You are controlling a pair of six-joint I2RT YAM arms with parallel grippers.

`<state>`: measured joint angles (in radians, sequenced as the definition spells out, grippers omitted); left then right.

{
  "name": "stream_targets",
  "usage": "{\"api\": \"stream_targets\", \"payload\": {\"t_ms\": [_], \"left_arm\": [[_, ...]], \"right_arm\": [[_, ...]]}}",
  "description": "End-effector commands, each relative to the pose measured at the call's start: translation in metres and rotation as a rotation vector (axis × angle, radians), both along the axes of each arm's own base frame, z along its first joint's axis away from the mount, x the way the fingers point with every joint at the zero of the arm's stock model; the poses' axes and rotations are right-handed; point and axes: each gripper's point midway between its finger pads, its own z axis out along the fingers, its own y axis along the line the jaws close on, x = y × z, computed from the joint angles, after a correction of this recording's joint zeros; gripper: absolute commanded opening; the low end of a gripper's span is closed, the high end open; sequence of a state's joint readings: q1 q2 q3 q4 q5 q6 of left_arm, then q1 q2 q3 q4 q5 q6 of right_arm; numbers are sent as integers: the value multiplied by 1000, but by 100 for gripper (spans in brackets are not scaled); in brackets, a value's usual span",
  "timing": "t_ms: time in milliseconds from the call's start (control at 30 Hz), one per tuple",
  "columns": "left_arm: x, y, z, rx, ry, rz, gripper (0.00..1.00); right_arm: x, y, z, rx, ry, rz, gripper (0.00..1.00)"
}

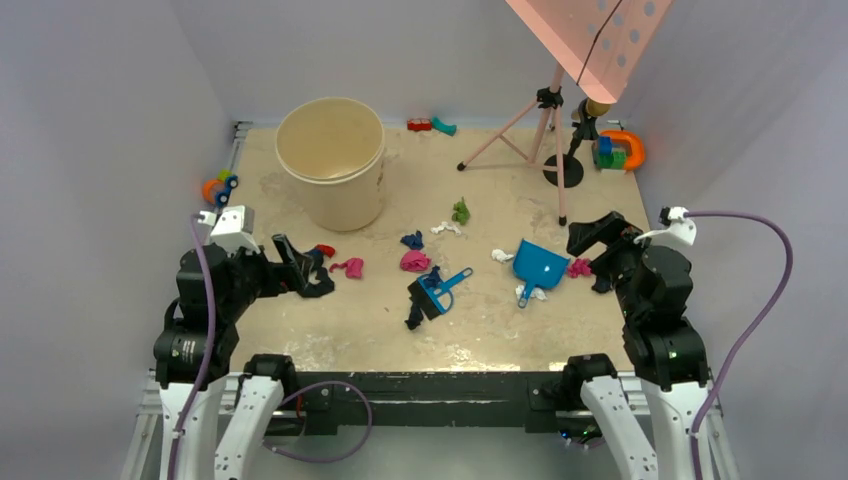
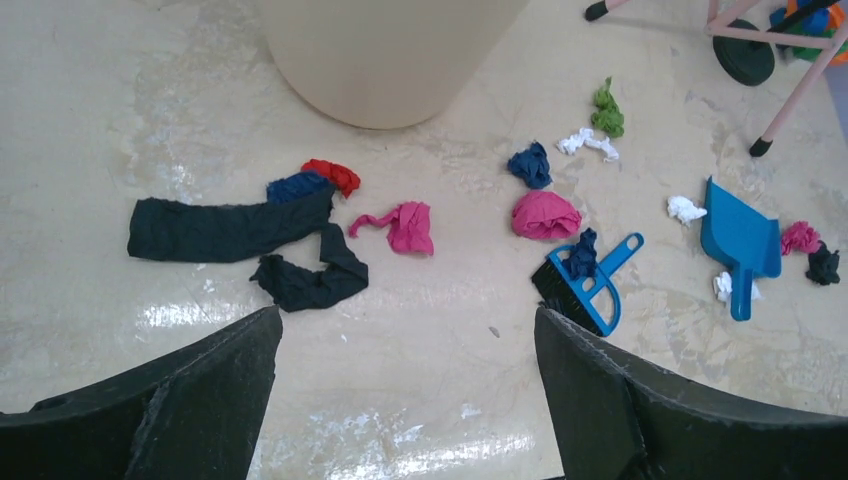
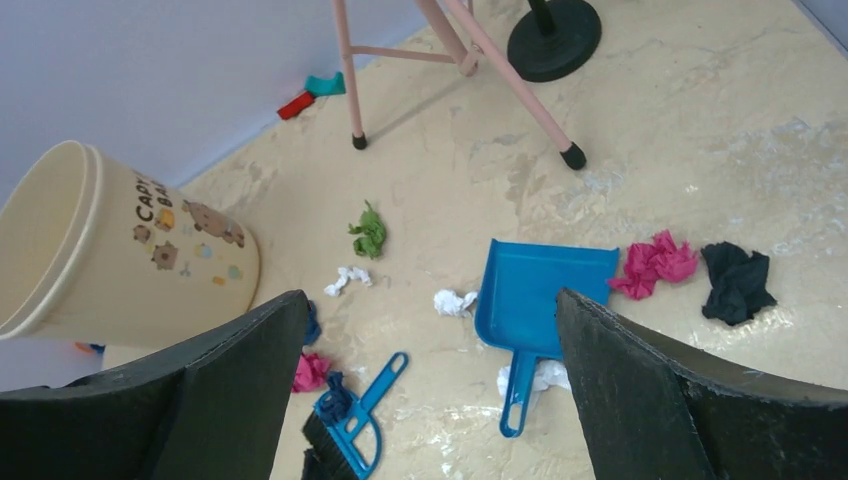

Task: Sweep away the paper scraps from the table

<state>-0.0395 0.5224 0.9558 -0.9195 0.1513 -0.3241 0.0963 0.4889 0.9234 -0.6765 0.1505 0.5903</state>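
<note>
Paper scraps lie scattered over the beige table (image 1: 500, 330): a pink wad (image 1: 415, 261), dark blue (image 1: 412, 240), green (image 1: 461, 211) and white (image 1: 445, 228) ones mid-table, long black strips (image 2: 230, 230) with red and blue bits at the left, and magenta (image 3: 655, 263) and black (image 3: 737, 282) wads by the blue dustpan (image 1: 540, 264). A blue hand brush (image 1: 440, 290) lies in the middle with a dark blue scrap on it. My left gripper (image 1: 292, 268) (image 2: 407, 315) hovers open just short of the black strips. My right gripper (image 1: 592, 262) (image 3: 430, 297) stands open over the dustpan's right side, holding nothing.
A cream bucket (image 1: 332, 160) stands at the back left. A pink tripod stand (image 1: 545, 130) and a black stand with a round base stand at the back right. Plastic toys sit along the edges at the back (image 1: 432, 125), right corner (image 1: 620, 150) and left (image 1: 219, 186).
</note>
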Motion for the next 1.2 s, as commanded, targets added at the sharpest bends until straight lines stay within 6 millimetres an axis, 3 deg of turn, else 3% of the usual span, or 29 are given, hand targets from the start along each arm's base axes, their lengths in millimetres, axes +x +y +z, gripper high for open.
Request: {"api": "stream_targets", "payload": {"t_ms": [0, 133, 233, 567, 767, 900, 1067, 1167], "left_arm": [[13, 4, 10, -13, -30, 42, 100], [17, -10, 6, -43, -29, -40, 100], [19, -7, 0, -35, 9, -17, 100], [13, 11, 9, -2, -46, 81, 100], [11, 35, -9, 10, 47, 252, 100], [12, 32, -6, 6, 30, 237, 100], [13, 28, -8, -4, 31, 211, 100], [15, 25, -9, -8, 40, 197, 100]], "right_arm": [[2, -16, -10, -26, 43, -92, 99], [4, -34, -29, -41, 104, -202, 98], [10, -36, -40, -74, 152, -205, 98], [32, -7, -88, -26, 258, -64, 99], [42, 2, -114, 44, 312, -74, 99], [49, 27, -127, 59, 346, 7, 98], [58, 90, -139, -16, 378, 254, 98], [61, 107, -151, -70, 456, 275, 99]]}}
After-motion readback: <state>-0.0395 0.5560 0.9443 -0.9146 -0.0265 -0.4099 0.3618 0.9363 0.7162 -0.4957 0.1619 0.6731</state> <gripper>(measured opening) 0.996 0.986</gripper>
